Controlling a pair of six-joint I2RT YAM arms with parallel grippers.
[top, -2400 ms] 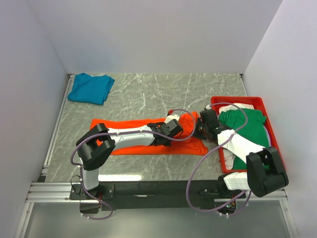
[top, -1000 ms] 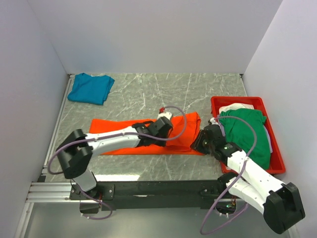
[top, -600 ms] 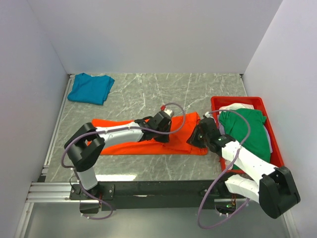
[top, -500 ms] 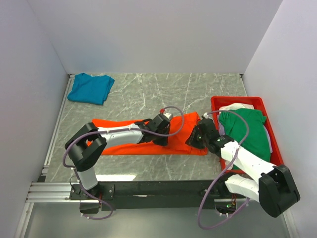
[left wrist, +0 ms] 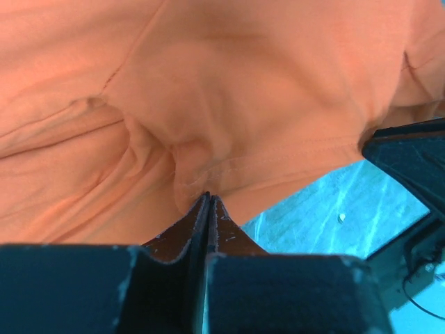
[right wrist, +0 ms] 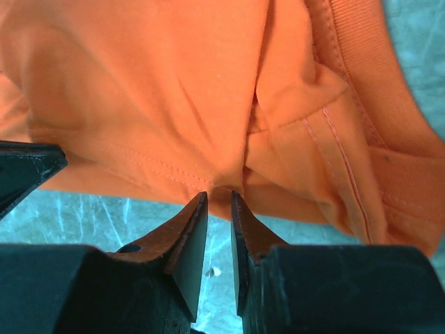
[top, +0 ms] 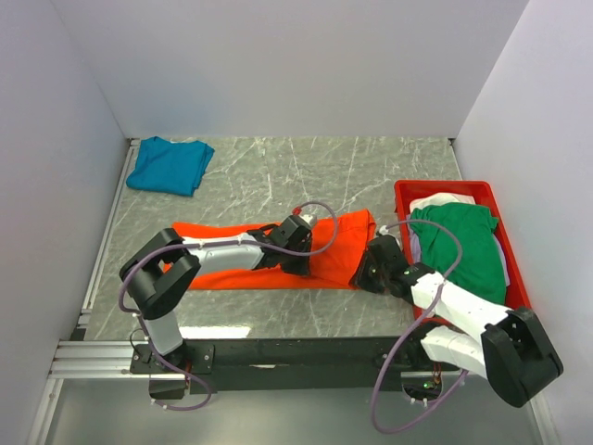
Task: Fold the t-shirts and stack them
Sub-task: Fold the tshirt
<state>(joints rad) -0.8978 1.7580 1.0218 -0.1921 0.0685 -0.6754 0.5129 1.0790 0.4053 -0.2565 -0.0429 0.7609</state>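
The bright orange t-shirt (top: 338, 243) lies in a long band across the middle of the table. My left gripper (top: 298, 248) is on its near middle part, jaws shut on a pinch of the orange cloth (left wrist: 229, 90) at the hem (left wrist: 207, 198). My right gripper (top: 364, 273) is at the shirt's near right edge, its jaws closed to a narrow gap on the orange hem (right wrist: 219, 195). The teal blue t-shirt (top: 170, 165) lies folded at the far left. The green t-shirt (top: 459, 246) lies in the tray over the white one (top: 435, 199).
The red plastic tray (top: 445, 184) stands at the right edge of the table, close to my right arm. White walls enclose the table on the left, back and right. The black rail with the arm bases runs along the near edge.
My right gripper moved from the shirt's right end down to its near right edge, and that corner is now hidden from above under the gripper. My left gripper shifted slightly toward the shirt's near edge.
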